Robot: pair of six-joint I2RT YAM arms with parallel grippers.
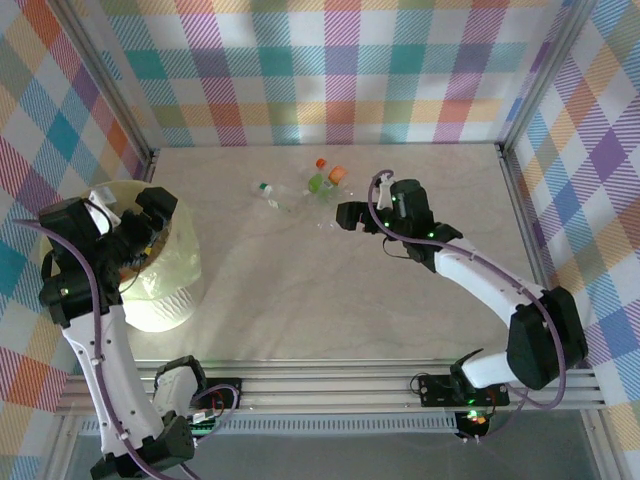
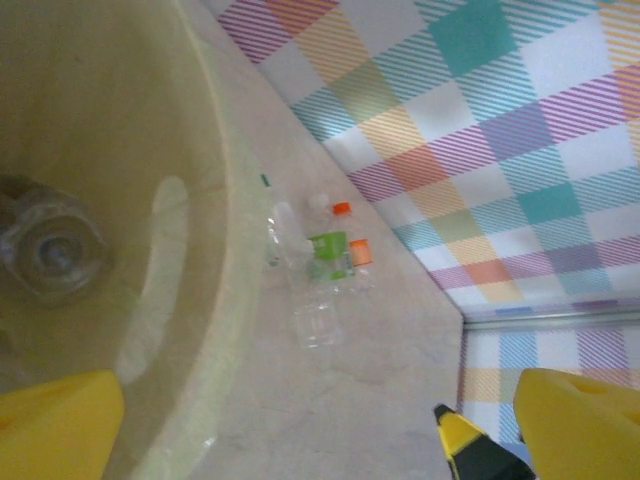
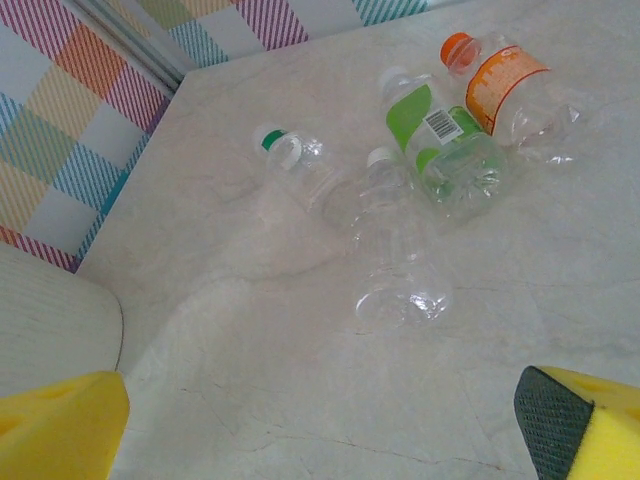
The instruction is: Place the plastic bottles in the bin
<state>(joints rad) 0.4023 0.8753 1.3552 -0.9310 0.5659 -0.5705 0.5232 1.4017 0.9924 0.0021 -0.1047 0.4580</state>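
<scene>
From above, my left tool [image 1: 150,218] hangs open over the bin [image 1: 170,290], which stands at the left side of the worktop [image 1: 300,300]. My right tool [image 1: 347,215], fingers spread and holding nothing, sits just beside the plastic bottles [image 1: 318,184], which lie clustered near the far edge.

On my left wrist camera, the yellow pads [image 2: 60,425] stand wide apart above the bin's rim, with a clear bottle [image 2: 50,250] lying inside.

On my right wrist camera, four bottles lie ahead on the worktop: a green-capped one [image 3: 300,160], a white-capped one [image 3: 395,250], a green-labelled one [image 3: 445,140] and an orange-capped one [image 3: 505,85].
</scene>
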